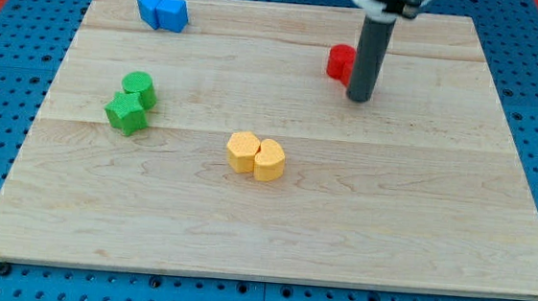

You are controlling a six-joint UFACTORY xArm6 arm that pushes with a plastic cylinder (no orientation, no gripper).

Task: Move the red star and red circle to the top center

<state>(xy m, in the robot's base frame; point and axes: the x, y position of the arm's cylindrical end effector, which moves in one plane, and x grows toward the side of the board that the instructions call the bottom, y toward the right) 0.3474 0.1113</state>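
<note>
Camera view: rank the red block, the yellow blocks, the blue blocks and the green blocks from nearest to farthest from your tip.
From my tip:
1. Red block: just left of the rod, partly hidden.
2. Yellow blocks: board centre, toward the view's bottom left.
3. Blue blocks: top left.
4. Green blocks: far left.

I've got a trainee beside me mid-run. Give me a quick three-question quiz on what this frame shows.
1. True or false: my tip touches the pair of yellow blocks near the wooden board's middle.
2. Which coloured block sits directly beside the dark rod? A) blue B) red C) green
3. Fill in: the two blue blocks lie at the view's top ____.

Key
1. False: it stands well apart, toward the view's top right.
2. B: the red block, partly hidden behind the rod, shape unclear.
3. Left; the two green blocks sit below them.
</note>
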